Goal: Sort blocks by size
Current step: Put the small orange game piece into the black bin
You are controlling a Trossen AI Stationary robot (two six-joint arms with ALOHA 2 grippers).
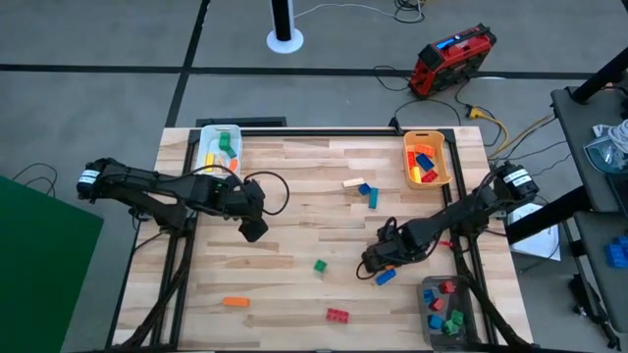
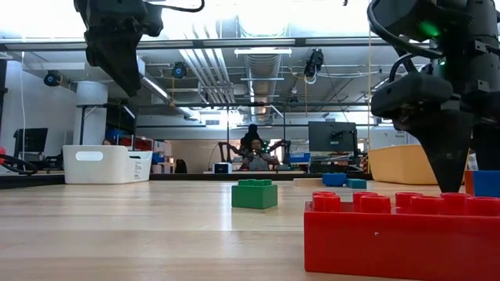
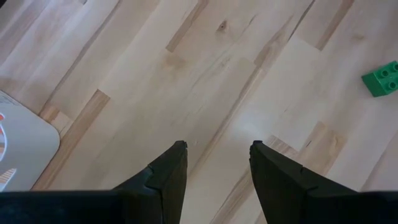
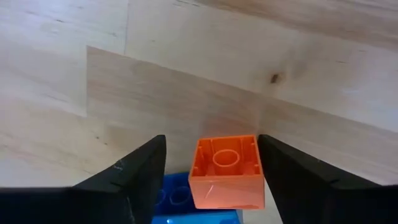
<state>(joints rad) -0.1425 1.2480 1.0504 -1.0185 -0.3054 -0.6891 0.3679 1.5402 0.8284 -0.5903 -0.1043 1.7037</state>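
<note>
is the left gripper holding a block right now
No, the left gripper is open over bare wood with nothing between its fingers, and the nearest green block lies well off to one side.

Bare surface point(image 1: 285, 211) spans the centre between both arms. Obstacles: green block point(image 1: 320, 266) at 6 o'clock of centre, red block point(image 1: 338, 315) and orange block point(image 1: 235, 302) near the front edge, beige and blue blocks point(image 1: 365, 190) at 1 o'clock. Bins point(image 1: 428, 160) occupy three corners. An orange block point(image 4: 225, 171) lies between the right gripper point(image 1: 373, 263) jaws, a blue block point(image 4: 186, 202) beside it.
</note>
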